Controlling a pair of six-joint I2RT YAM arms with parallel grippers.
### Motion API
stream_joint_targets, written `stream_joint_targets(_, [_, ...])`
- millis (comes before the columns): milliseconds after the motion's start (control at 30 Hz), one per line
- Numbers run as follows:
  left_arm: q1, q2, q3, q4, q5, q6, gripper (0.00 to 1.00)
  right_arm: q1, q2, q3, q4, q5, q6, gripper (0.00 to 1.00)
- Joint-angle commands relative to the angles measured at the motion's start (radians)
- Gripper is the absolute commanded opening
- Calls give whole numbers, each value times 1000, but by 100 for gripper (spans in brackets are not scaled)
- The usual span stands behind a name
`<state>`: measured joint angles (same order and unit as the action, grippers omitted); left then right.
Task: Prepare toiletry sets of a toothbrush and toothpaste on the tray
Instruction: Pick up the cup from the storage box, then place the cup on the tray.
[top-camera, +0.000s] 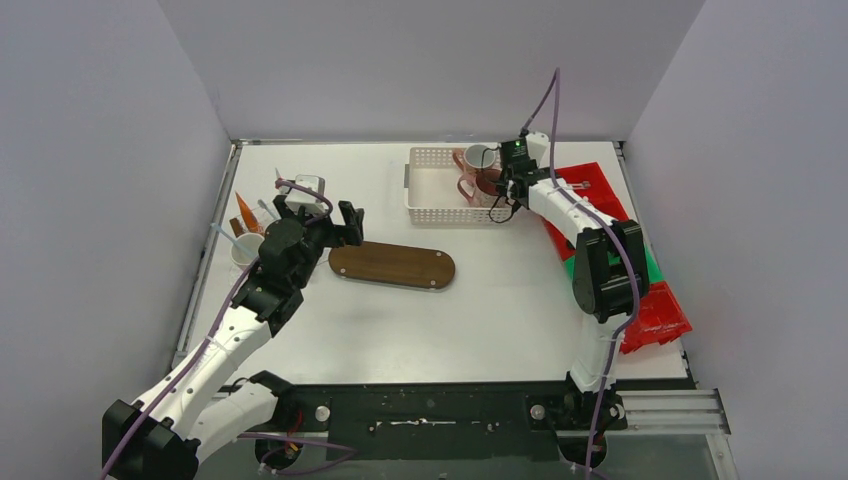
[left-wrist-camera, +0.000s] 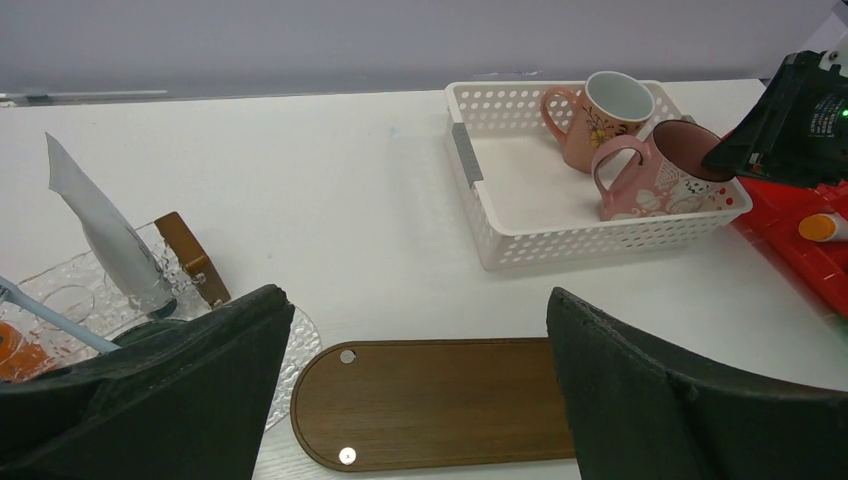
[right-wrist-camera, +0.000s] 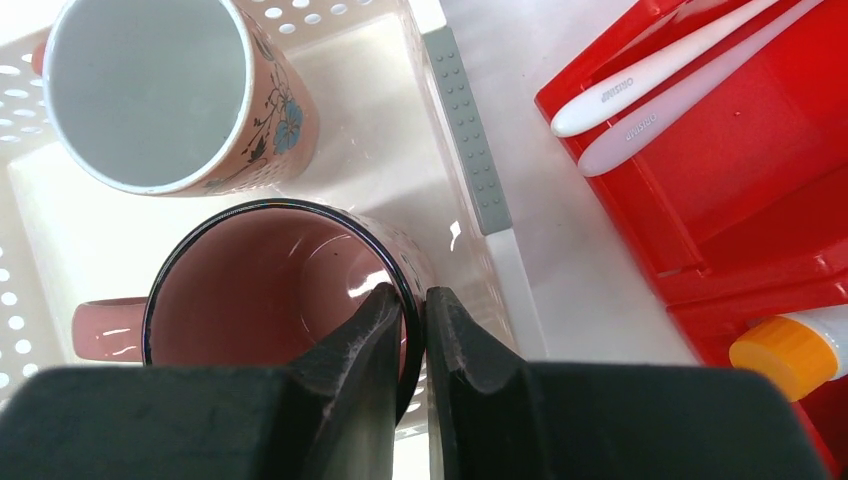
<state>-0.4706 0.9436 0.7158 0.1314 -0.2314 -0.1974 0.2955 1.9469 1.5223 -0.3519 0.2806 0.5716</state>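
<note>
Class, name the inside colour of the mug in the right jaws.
The mug is pink inside, with a dark rim; clearest from the right wrist.

A white perforated plastic basket (top-camera: 409, 190), an oval dark wooden tray (top-camera: 392, 266), a clear textured glass dish (left-wrist-camera: 295, 350) and red plastic bins (top-camera: 655, 310) are being carried directly by the flat white table (top-camera: 400, 325).
</note>
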Motion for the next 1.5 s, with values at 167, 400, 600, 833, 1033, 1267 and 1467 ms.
stream_joint_targets(167, [-5, -2, 24, 58, 39, 10, 97, 1, -128, 91, 34, 3, -108, 0])
stream_joint_targets(400, [-5, 3, 29, 54, 60, 9, 97, 13, -218, 79, 49, -60, -207, 0])
stream_joint_targets(600, [-5, 4, 35, 49, 89, 9, 97, 45, -297, 65, 60, -124, -306, 0])
stream_joint_targets(833, [-4, -3, 39, 43, 103, 10, 97, 136, -349, 33, 68, -243, -438, 0])
stream_joint_targets(1033, [-3, -7, 44, 43, 153, 6, 97, 208, -350, 3, 84, -385, -517, 0])
stream_joint_targets(1267, [-2, -19, 51, 34, 149, 0, 97, 283, -301, -20, 153, -522, -550, 0])
stream_joint_targets(1467, [18, -43, 52, 12, 59, 2, 97, 355, -222, -5, 233, -608, -560, 0])
